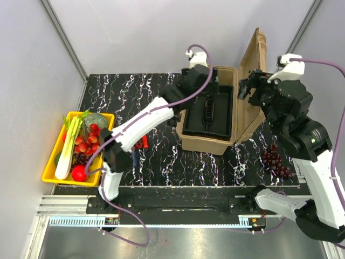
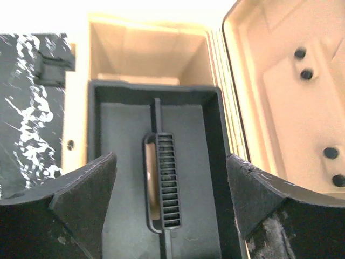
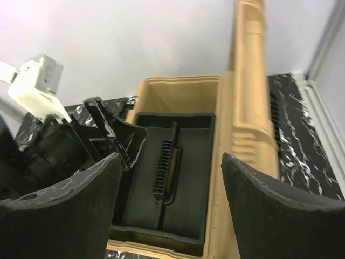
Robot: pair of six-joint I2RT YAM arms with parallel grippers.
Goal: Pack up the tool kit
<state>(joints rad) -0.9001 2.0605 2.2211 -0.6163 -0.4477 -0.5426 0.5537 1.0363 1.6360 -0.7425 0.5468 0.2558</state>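
Note:
The tan toolbox (image 1: 207, 143) stands open on the marbled table, its lid (image 1: 253, 65) upright on the right. The black inner tray (image 1: 207, 127) sits inside it, with a ribbed centre handle (image 2: 166, 183) and nothing in it. My left gripper (image 1: 188, 91) hovers over the tray's left side, open and holding nothing (image 2: 170, 162). My right gripper (image 1: 249, 86) hangs beside the lid, also open and holding nothing (image 3: 171, 159). A red-handled tool (image 1: 142, 142) and a blue-handled tool (image 1: 133, 156) lie on the table left of the box, partly hidden under the left arm.
A yellow tray (image 1: 51, 162) of vegetables sits at the left table edge. A bunch of dark grapes (image 1: 276, 161) lies right of the toolbox, near the right arm. Grey walls close in at the back and on both sides.

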